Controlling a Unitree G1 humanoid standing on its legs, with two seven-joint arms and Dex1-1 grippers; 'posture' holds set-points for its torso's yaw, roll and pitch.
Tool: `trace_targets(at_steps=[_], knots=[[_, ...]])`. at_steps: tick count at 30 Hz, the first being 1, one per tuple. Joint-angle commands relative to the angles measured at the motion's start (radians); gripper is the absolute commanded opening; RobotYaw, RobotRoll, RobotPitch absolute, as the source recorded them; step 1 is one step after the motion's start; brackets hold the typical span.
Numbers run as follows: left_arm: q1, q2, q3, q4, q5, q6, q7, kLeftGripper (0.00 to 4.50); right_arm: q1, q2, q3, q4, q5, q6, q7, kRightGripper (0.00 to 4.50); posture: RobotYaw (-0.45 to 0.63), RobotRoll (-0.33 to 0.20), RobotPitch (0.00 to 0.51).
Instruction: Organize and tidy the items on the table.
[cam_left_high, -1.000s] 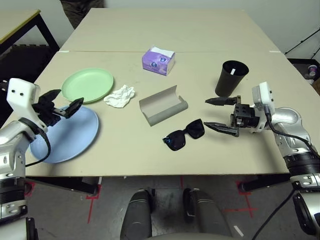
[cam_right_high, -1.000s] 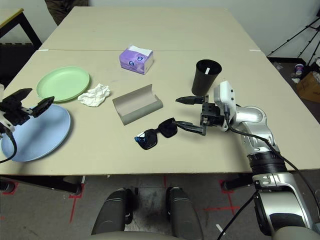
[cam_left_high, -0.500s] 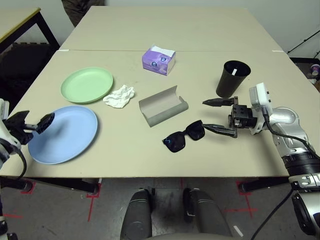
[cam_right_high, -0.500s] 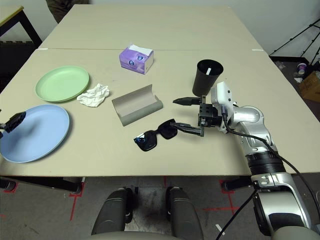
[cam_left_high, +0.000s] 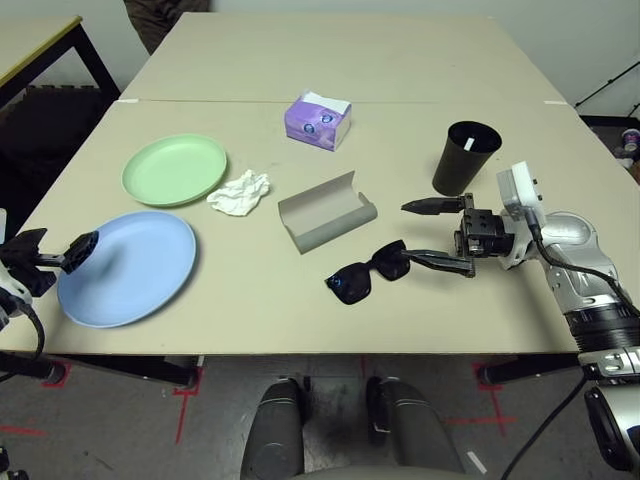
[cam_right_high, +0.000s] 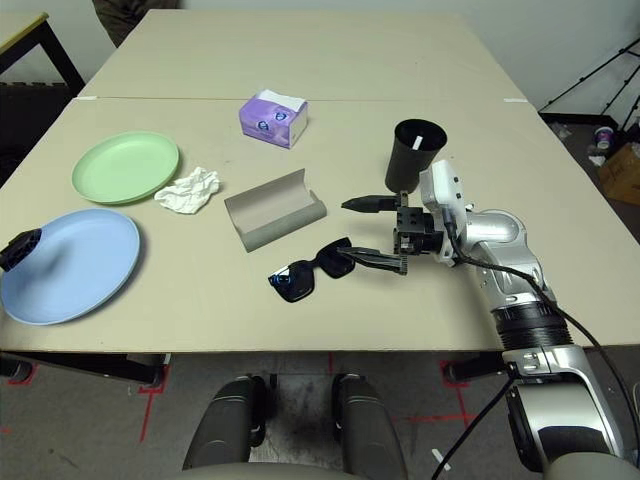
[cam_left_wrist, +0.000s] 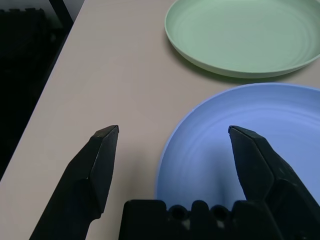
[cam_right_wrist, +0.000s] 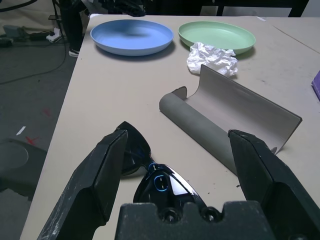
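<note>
Sunglasses, black and folded shut, lie on the beige counter near its front edge, with the right pincer pointing at them from the right. That pincer stands wide open: one finger hangs over the bare counter toward the cup side, the other reaches to the right end of the sunglasses, and I cannot tell whether it touches the frame. In the right wrist view the sunglasses sit between the two spread fingers, nothing clamped.

Just behind the sunglasses, the grey glasses case lies open like a trough, set at a slant. A crumpled white tissue rests to the left of the case, close to the pale green plate. Nearer the front left corner sits the light blue plate, apart from the green one by a narrow strip of counter. A black cup stands upright behind the right pincer, with something white showing inside its rim. A purple tissue box sits toward the middle, farther back.

At the left edge the left pincer hovers open and empty, one fingertip over the rim of the blue plate, the other outside it.
</note>
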Motion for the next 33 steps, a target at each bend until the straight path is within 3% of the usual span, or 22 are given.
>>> trace_targets(at_steps=[1,5,10,12,16,30,33], knots=[[0.008,0.02,-0.013,0.048,0.025,-0.013,-0.015,4.5,0.016,-0.005,-0.005,-0.027,0.009,0.011,-0.005,4.47,0.04,0.0,0.134],[0.007,0.018,-0.015,0.072,0.024,-0.01,-0.028,4.5,0.022,-0.008,-0.003,-0.043,0.01,0.017,-0.007,4.47,0.03,0.0,0.137],[0.003,0.014,-0.019,0.1,0.019,0.001,-0.041,3.2,0.029,-0.01,-0.004,-0.065,0.012,0.027,-0.011,4.5,0.03,0.0,0.138],[0.0,0.011,-0.023,0.111,0.016,0.012,-0.047,3.37,0.033,-0.01,-0.004,-0.077,0.013,0.032,-0.014,4.5,0.03,0.0,0.139],[-0.009,0.008,-0.027,0.135,0.016,0.021,-0.048,4.48,0.039,-0.011,-0.004,-0.091,0.015,0.036,-0.017,4.5,0.02,0.0,0.139],[-0.02,0.023,-0.027,0.219,0.015,0.037,-0.059,4.48,0.048,-0.013,-0.005,-0.113,0.021,0.037,-0.025,4.5,0.01,0.0,0.142],[-0.024,0.024,-0.029,0.224,0.017,0.037,-0.063,3.86,0.049,-0.014,-0.006,-0.114,0.021,0.036,-0.025,4.5,0.01,0.0,0.141]])
